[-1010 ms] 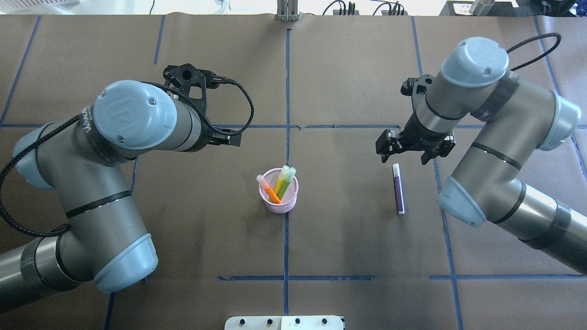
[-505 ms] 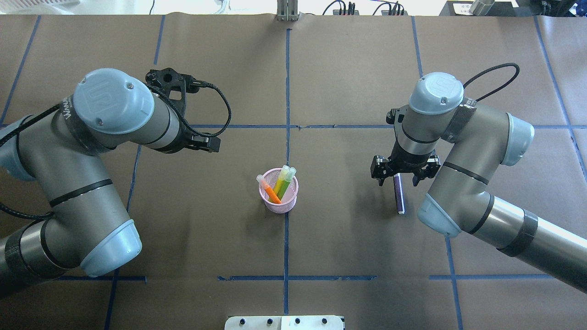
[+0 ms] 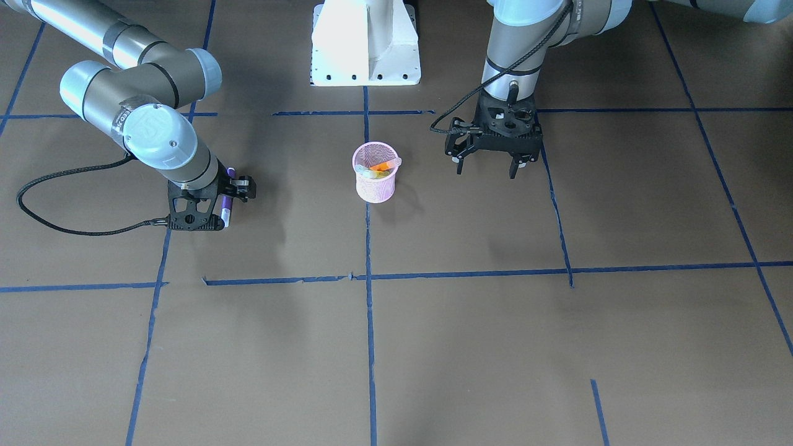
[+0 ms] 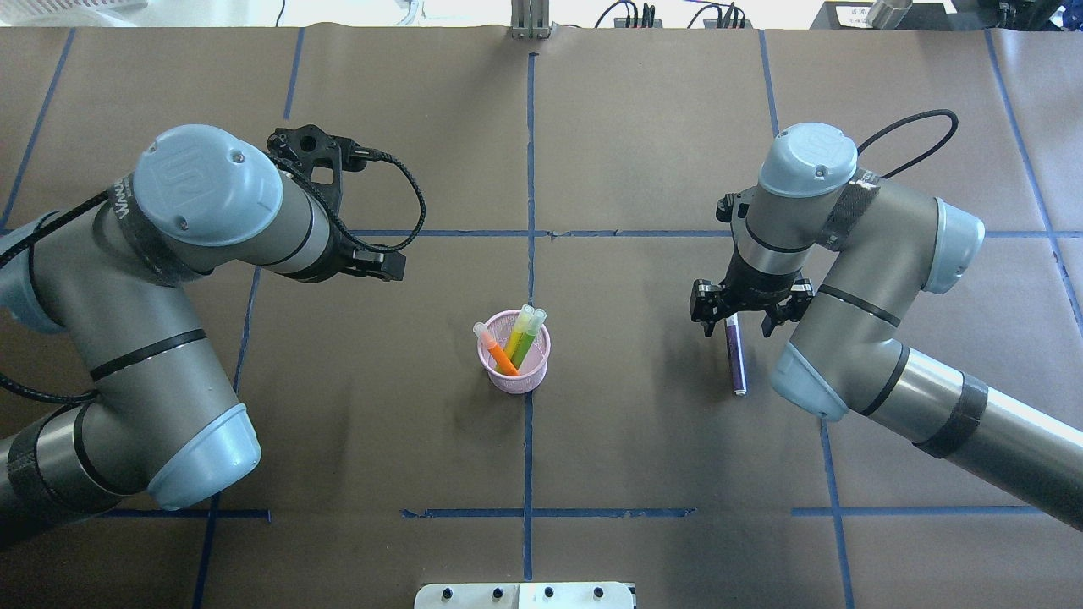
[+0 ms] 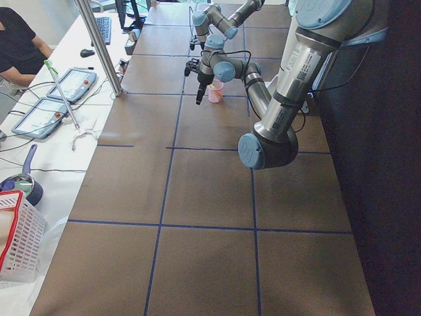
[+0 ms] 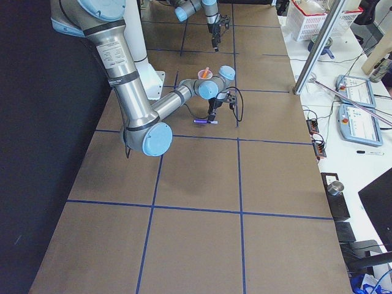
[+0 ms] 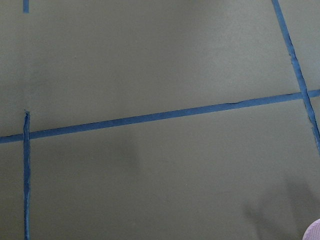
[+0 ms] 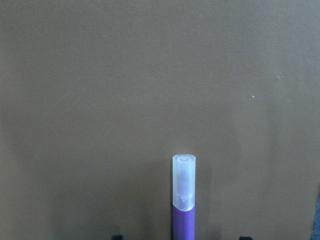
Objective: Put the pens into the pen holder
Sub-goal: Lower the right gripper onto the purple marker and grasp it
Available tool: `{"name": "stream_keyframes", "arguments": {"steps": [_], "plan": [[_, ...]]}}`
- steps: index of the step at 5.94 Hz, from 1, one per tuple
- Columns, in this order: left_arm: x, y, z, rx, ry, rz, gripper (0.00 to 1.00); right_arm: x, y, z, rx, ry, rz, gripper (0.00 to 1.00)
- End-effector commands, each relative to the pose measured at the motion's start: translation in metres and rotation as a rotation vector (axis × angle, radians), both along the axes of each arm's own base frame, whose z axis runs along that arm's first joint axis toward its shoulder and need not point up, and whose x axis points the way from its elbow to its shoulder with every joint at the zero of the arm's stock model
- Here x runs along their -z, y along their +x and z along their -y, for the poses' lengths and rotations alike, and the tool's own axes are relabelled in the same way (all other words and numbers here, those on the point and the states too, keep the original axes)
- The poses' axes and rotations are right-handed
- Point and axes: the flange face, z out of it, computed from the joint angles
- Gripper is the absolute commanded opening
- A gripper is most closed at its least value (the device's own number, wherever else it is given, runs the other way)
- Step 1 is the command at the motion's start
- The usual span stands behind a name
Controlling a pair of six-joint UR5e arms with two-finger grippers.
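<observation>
The pink mesh pen holder (image 4: 514, 376) stands at the table's middle, also in the front view (image 3: 375, 186). It holds an orange pen (image 4: 501, 355), a yellow pen (image 4: 517, 331) and a green pen (image 4: 529, 340). A purple pen (image 4: 737, 364) lies flat to the holder's right. My right gripper (image 4: 734, 326) is open and low over the pen's capped end, one jaw on each side. The right wrist view shows the pale cap (image 8: 184, 182) between the fingertips. My left gripper (image 3: 486, 168) is open and empty, hanging beside the holder.
Blue tape lines (image 4: 530, 169) divide the brown table cover. The robot's white base (image 3: 365, 43) stands on the near side of the holder. A black cable (image 3: 74, 229) loops in the air by the right wrist.
My right arm has come down and forward, so the open gripper now straddles the purple pen's cap end. My left arm has drawn back to the left, away from the holder.
</observation>
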Motion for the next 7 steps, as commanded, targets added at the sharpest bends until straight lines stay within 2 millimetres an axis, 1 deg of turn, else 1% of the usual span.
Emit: {"name": "stream_keyframes", "arguments": {"steps": [1, 3, 4, 5, 7], "plan": [[0.0, 0.0, 0.0, 0.002, 0.002, -0.001, 0.99, -0.008, -0.006, 0.003, 0.013, -0.016, -0.006, 0.75], [0.0, 0.0, 0.0, 0.002, 0.002, -0.001, 0.99, -0.008, -0.007, 0.004, 0.013, -0.02, -0.006, 0.62], [-0.001, 0.0, 0.0, 0.002, 0.002, -0.001, 0.99, -0.008, -0.008, 0.004, 0.015, -0.02, -0.006, 0.58], [-0.001, 0.0, 0.0, 0.002, 0.003, -0.002, 0.99, -0.005, -0.01, 0.003, 0.016, -0.02, -0.005, 0.58], [-0.001, 0.0, 0.0, 0.002, 0.004, -0.004, 0.99, -0.008, -0.017, 0.005, 0.02, -0.03, -0.011, 0.58]]}}
